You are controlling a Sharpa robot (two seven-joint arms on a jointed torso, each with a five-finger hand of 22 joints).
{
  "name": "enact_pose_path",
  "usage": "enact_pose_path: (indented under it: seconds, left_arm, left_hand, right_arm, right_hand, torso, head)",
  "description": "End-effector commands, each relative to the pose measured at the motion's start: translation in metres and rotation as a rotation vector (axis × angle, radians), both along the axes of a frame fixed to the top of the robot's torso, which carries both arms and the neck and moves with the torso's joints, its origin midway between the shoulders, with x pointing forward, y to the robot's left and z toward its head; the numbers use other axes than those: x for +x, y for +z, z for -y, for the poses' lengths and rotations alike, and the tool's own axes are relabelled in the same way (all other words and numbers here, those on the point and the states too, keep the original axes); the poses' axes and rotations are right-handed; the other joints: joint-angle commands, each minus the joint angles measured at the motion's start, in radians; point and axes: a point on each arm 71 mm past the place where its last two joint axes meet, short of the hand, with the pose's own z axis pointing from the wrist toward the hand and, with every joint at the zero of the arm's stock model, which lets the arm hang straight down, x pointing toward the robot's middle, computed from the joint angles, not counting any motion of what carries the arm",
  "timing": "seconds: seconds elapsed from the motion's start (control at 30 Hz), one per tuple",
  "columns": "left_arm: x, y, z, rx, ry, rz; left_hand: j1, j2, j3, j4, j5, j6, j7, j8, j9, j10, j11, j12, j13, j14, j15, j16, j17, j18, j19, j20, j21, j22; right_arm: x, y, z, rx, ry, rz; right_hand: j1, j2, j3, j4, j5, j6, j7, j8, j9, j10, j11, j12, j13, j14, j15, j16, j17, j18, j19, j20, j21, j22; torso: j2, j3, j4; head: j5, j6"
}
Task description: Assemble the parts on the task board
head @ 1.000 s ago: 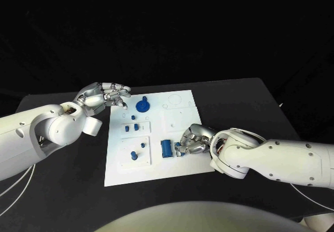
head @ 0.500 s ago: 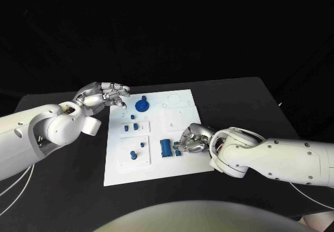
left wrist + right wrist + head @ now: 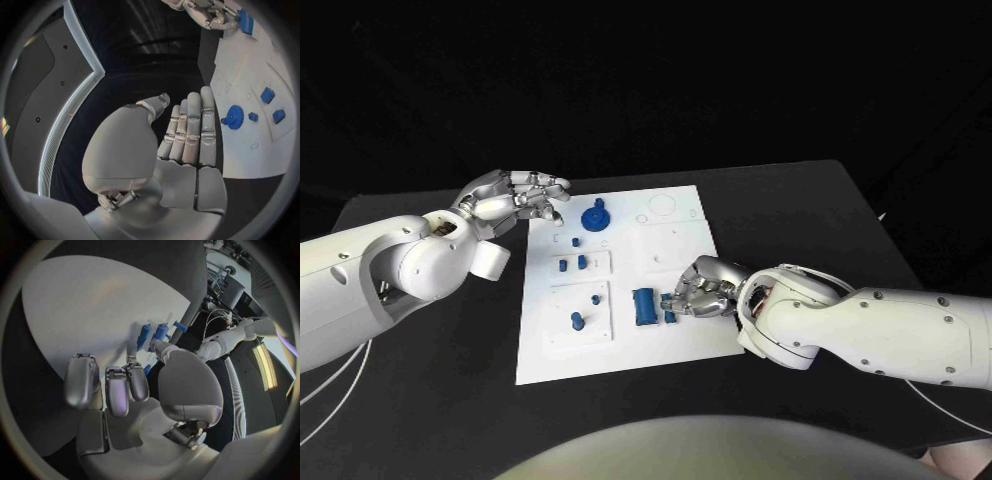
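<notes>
Several blue parts sit on the white task board [image 3: 675,330] at the centre of my head view: a round gear-like part [image 3: 596,219] near the board's upper left, two small blocks [image 3: 571,265] on a raised square plate below it, two small pegs [image 3: 583,312] on the next plate down, and a longer blue block [image 3: 643,307] toward the board's lower middle. My right hand [image 3: 704,288] is at the board's right side, just beside that longer block, with its fingers curled down toward a small blue piece [image 3: 669,317] next to it; I cannot tell whether it actually grips anything. In the right wrist view the fingertips [image 3: 139,380] reach among upright blue pegs [image 3: 153,334], contact unclear. My left hand [image 3: 516,197] hangs at the board's upper left corner, close to the gear-like part, fingers together and bent, holding nothing that I can see. The black bench [image 3: 805,210] carries the board.
</notes>
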Motion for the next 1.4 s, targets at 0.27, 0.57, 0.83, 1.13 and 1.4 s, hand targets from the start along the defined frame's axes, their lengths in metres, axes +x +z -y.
enact_pose_path:
  seconds: [0.27, 0.57, 0.83, 1.13, 1.4]
  left_arm:
    - [-0.0007, 0.0005, 0.0006, -0.007, -0.014, 0.002]
    - [-0.0006, 0.0004, 0.001, -0.007, -0.015, 0.001]
    - [-0.0006, 0.0003, 0.0009, -0.007, -0.014, 0.001]
    - [-0.0006, 0.0003, 0.001, -0.008, -0.016, 0.001]
    - [-0.0005, 0.0003, 0.001, -0.007, -0.016, 0.001]
  left_hand:
    - [0.001, 0.004, 0.004, 0.0, 0.001, -0.007, 0.001, 0.004, -0.001, -0.009, 0.001, 0.003, -0.002, -0.005, -0.001, 0.006, -0.001, 0.004, 0.005, 0.0, -0.004, -0.001]
    - [0.001, 0.004, 0.004, 0.0, 0.001, -0.007, 0.001, 0.004, -0.001, -0.009, 0.001, 0.003, -0.002, -0.005, -0.001, 0.006, -0.001, 0.004, 0.005, 0.0, -0.004, -0.001]
    - [0.001, 0.004, 0.004, 0.0, 0.001, -0.007, 0.001, 0.004, -0.001, -0.009, 0.001, 0.003, -0.002, -0.005, -0.001, 0.006, -0.001, 0.004, 0.005, 0.0, -0.004, -0.001]
    - [0.001, 0.004, 0.004, 0.0, 0.001, -0.007, 0.001, 0.004, -0.001, -0.009, 0.001, 0.003, -0.002, -0.005, -0.001, 0.006, -0.001, 0.004, 0.005, 0.0, -0.004, -0.001]
    - [0.001, 0.004, 0.004, 0.0, 0.001, -0.007, 0.001, 0.004, -0.001, -0.009, 0.001, 0.003, -0.002, -0.005, -0.001, 0.006, -0.001, 0.004, 0.005, 0.0, -0.004, -0.001]
  right_arm:
    - [-0.0058, 0.003, 0.0037, 0.014, 0.069, 0.008]
    - [-0.008, 0.0033, 0.0048, 0.007, 0.1, 0.006]
    - [-0.0071, 0.0012, 0.005, -0.016, 0.115, -0.002]
    - [-0.0011, -0.0033, 0.0079, -0.067, 0.104, 0.014]
    - [0.0007, -0.0047, 0.0079, -0.078, 0.101, 0.021]
  right_hand:
    - [0.046, -0.013, -0.043, 0.002, -0.075, -0.005, 0.009, 0.001, -0.001, -0.005, 0.001, -0.006, 0.102, 0.084, -0.002, -0.005, 0.156, -0.007, 0.006, -0.003, -0.006, 0.179]
    - [0.042, -0.013, -0.099, 0.048, -0.142, -0.005, 0.008, 0.002, -0.001, -0.007, 0.0, -0.009, 0.1, 0.083, -0.002, -0.006, 0.156, -0.006, 0.006, -0.002, -0.008, 0.179]
    - [0.068, -0.008, -0.109, 0.047, -0.145, -0.005, 0.007, 0.003, 0.0, -0.006, -0.001, -0.008, 0.1, 0.084, -0.003, -0.005, 0.158, -0.007, 0.006, -0.002, -0.006, 0.18]
    - [0.111, 0.012, -0.117, 0.043, -0.154, 0.001, 0.005, 0.008, 0.001, -0.005, -0.003, -0.006, 0.101, 0.085, -0.004, -0.004, 0.161, -0.008, 0.008, -0.003, 0.0, 0.181]
    - [0.124, 0.021, -0.118, 0.043, -0.149, 0.003, 0.004, 0.01, 0.002, -0.005, -0.004, -0.006, 0.102, 0.085, -0.005, -0.003, 0.161, -0.008, 0.009, -0.004, 0.0, 0.181]
  torso:
    - [0.0, 0.0009, -0.001]
    - [0.0, 0.0004, -0.0004]
    - [0.0, 0.0002, 0.0002]
    - [0.0, 0.0, 0.0009]
    - [0.0, 0.0, -0.0002]
  head:
    - [0.003, 0.0]
    - [0.0, -0.001]
    - [-0.003, -0.003]
    - [-0.004, -0.004]
    - [-0.005, -0.003]
